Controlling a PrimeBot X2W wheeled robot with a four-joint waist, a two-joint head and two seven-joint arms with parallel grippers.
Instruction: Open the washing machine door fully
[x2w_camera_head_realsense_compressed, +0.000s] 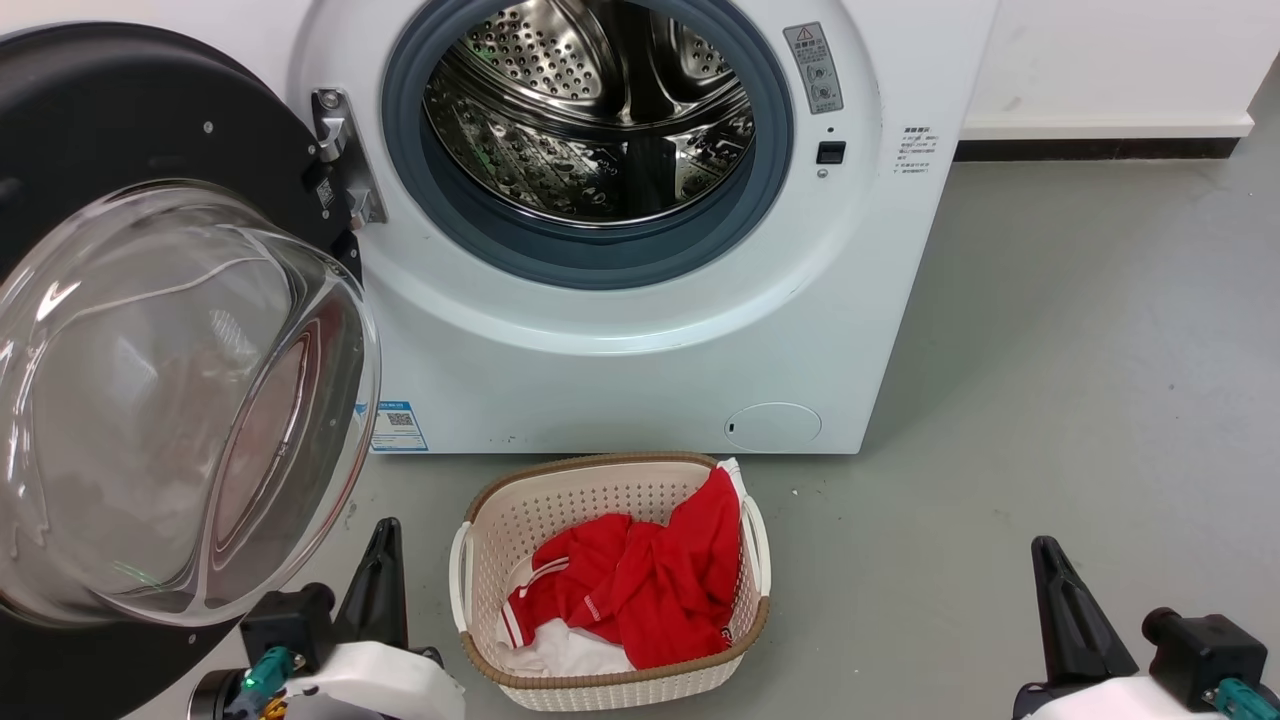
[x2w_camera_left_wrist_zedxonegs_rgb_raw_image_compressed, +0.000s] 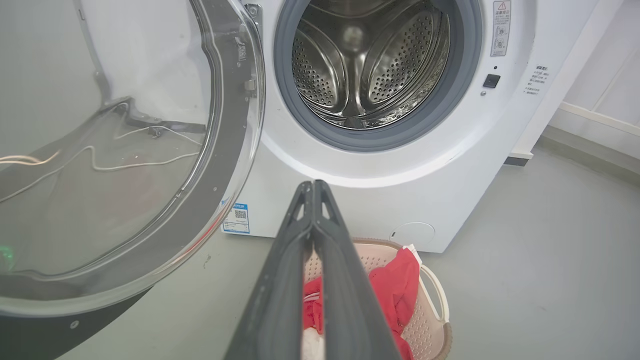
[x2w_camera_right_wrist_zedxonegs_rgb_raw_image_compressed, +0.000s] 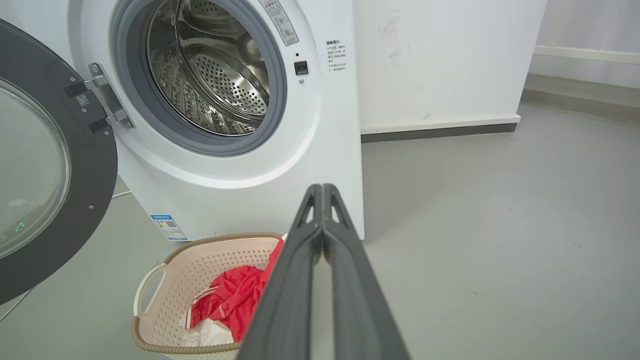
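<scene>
The white washing machine (x2w_camera_head_realsense_compressed: 640, 370) stands ahead with its steel drum (x2w_camera_head_realsense_compressed: 600, 110) exposed. Its round black door (x2w_camera_head_realsense_compressed: 130, 130) hangs swung out to the left on its hinge (x2w_camera_head_realsense_compressed: 340, 160), and the bulging glass bowl (x2w_camera_head_realsense_compressed: 170, 400) faces me. The door (x2w_camera_left_wrist_zedxonegs_rgb_raw_image_compressed: 115, 165) spans the left of the left wrist view and shows at the left edge (x2w_camera_right_wrist_zedxonegs_rgb_raw_image_compressed: 95, 165) of the right wrist view. My left gripper (x2w_camera_head_realsense_compressed: 385, 530) sits low, just right of the door's bottom rim, fingers together and holding nothing (x2w_camera_left_wrist_zedxonegs_rgb_raw_image_compressed: 313, 186). My right gripper (x2w_camera_head_realsense_compressed: 1045, 548) is at the lower right over bare floor, also shut and empty (x2w_camera_right_wrist_zedxonegs_rgb_raw_image_compressed: 321, 189).
A beige laundry basket (x2w_camera_head_realsense_compressed: 480, 520) with red and white clothes (x2w_camera_head_realsense_compressed: 640, 580) sits on the grey floor directly before the machine, between my grippers. A white wall with a dark skirting (x2w_camera_head_realsense_compressed: 1090, 148) runs behind on the right.
</scene>
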